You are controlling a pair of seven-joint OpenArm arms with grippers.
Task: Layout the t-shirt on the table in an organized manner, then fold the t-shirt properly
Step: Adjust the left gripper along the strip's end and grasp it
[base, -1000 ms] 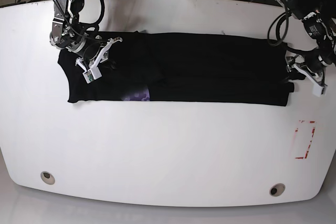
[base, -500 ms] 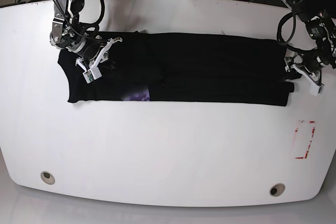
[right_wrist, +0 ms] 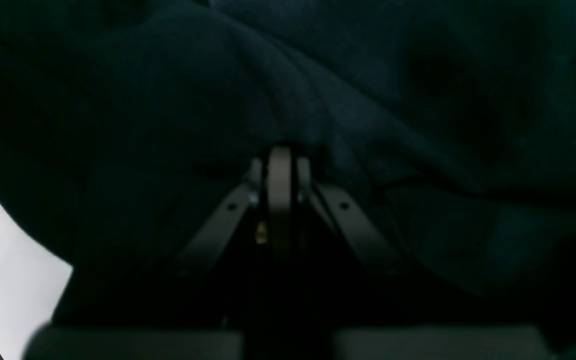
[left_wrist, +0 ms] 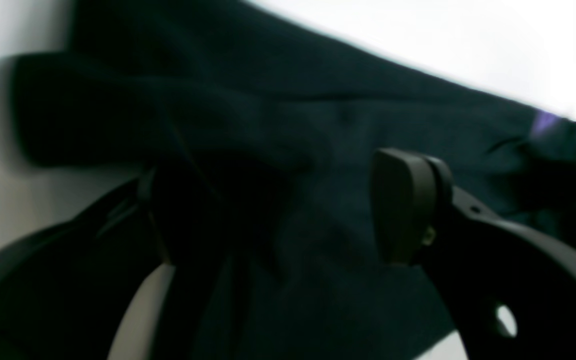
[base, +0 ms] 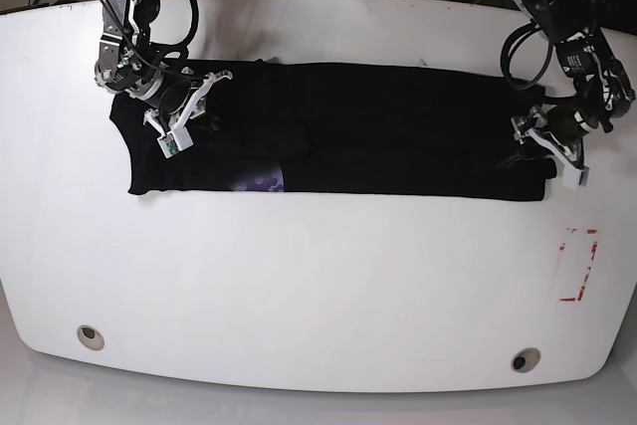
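The large glossy white surface (base: 318, 286) carries the black short-sleeved cloth t-shirt (base: 378, 131), which lies on its far half as a long flat band folded lengthwise, running from side to side. I take this t-shirt as the landmark.

At the left end of the t-shirt, as the base view shows it, the right pincer (base: 189, 106) rests on the cloth, near the far edge. In its own wrist view the right pincer (right_wrist: 280, 160) has the two fingers pressed together, with dark cloth bunched around the tips; if some cloth is caught between them I cannot tell. Just right of this end, a small purple patch (base: 261, 182) shows at the near edge of the t-shirt.

At the right end of the t-shirt, the left pincer (base: 550, 149) sits over the corner of the cloth. In its wrist view the left pincer (left_wrist: 278, 205) is spread wide, with black cloth lying between the fingers (left_wrist: 398, 205) and below them.

Right of the t-shirt and nearer to me, a red dashed rectangle mark (base: 577, 264) is on the surface. Two small round metal grommets, one (base: 90, 336) left and one (base: 525, 359) right, are near the front edge, well apart from the t-shirt.
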